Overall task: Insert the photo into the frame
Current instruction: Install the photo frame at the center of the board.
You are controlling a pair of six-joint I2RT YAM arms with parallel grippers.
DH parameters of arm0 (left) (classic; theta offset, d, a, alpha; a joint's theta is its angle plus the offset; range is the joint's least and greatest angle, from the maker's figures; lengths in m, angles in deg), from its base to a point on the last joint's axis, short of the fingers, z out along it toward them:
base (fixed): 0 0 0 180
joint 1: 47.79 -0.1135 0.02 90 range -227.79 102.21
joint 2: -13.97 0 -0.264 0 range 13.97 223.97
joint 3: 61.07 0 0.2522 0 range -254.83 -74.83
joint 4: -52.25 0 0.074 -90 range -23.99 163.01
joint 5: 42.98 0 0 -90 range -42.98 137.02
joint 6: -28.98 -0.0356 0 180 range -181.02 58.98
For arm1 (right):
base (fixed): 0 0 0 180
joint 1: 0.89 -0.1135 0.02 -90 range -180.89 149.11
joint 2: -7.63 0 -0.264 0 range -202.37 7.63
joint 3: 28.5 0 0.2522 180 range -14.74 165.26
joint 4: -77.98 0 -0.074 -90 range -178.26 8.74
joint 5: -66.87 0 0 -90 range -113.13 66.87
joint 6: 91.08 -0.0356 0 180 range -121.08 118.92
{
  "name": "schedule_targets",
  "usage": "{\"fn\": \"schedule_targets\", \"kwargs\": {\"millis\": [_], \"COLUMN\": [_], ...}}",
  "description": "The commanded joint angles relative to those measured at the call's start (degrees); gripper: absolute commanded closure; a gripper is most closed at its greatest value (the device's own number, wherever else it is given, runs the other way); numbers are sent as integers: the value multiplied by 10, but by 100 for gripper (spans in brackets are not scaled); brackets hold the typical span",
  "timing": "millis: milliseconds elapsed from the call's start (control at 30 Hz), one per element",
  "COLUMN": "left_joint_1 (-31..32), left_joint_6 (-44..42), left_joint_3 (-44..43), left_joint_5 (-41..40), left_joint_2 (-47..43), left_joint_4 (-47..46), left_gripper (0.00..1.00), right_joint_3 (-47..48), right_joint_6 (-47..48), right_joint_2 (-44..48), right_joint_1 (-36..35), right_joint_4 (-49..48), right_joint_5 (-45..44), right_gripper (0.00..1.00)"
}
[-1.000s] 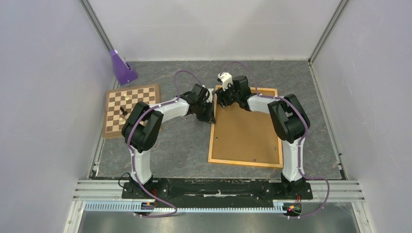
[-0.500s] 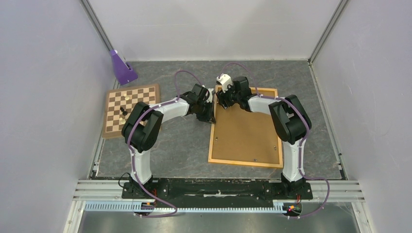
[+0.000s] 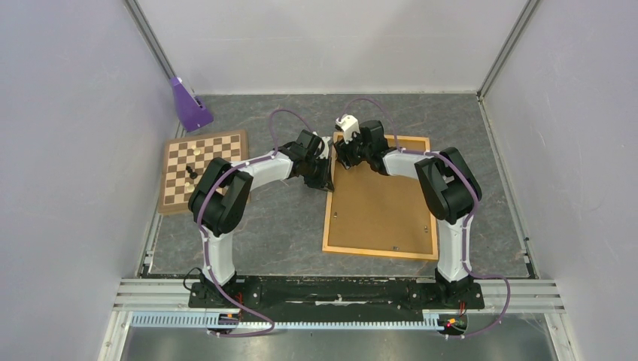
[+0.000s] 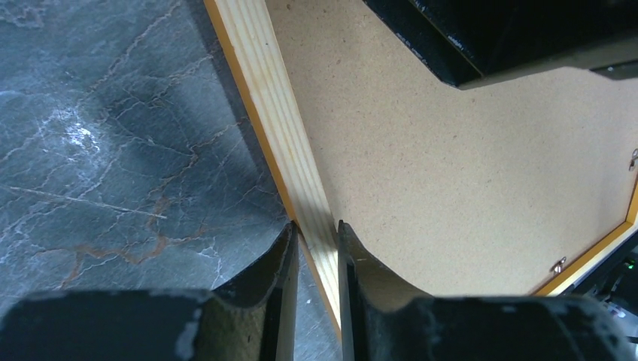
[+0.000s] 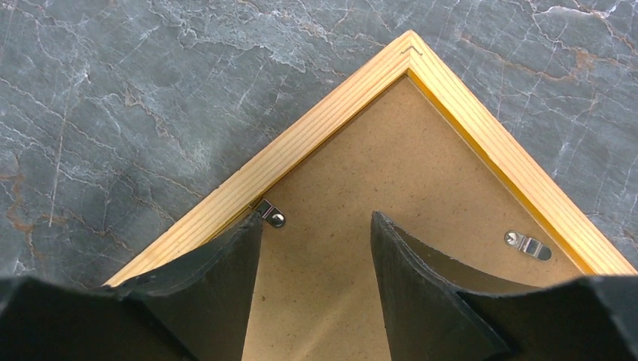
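Observation:
The frame lies back side up on the table, its brown fibreboard back facing me. My left gripper is shut on the frame's left rail, one finger on each side of the wood. My right gripper hovers open over the frame's far left corner, with nothing between its fingers. Its left fingertip sits beside a small metal clip. A second clip shows on the adjoining rail. The photo is out of view.
A brown-and-white chessboard with a few pieces lies to the left of the left arm. A purple wedge-shaped stand stands at the far left corner. Grey walls enclose the marbled table on three sides.
The right gripper has edged very slightly over the frame's far left corner. The left gripper and the frame have not moved.

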Motion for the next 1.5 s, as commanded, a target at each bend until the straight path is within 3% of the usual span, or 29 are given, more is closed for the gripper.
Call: {"fn": "schedule_targets", "kwargs": {"millis": [0,300,567,933,1100,1467], "left_joint_1": [1,1,-4,-6,-7,-18], "left_joint_6": [-14,-11,-4,17,24,31], "left_joint_3": [15,16,13,2,3,12], "left_joint_5": [-2,-5,-2,-6,-4,24], "left_joint_2": [-12,-15,-10,-5,-1,7], "left_joint_4": [27,24,23,17,13,-5], "left_gripper": [98,98,98,98,98,98], "right_joint_3": [-16,-18,-45,-177,-223,-314], "right_joint_6": [-34,-53,-39,17,27,25], "right_joint_2": [-8,-7,41,185,200,248], "right_joint_1": [-10,-7,-3,7,4,-29], "right_joint_4": [34,35,53,75,70,-19], "right_joint_5": [-35,-50,11,110,175,183], "right_gripper": [42,43,38,37,37,38]}}
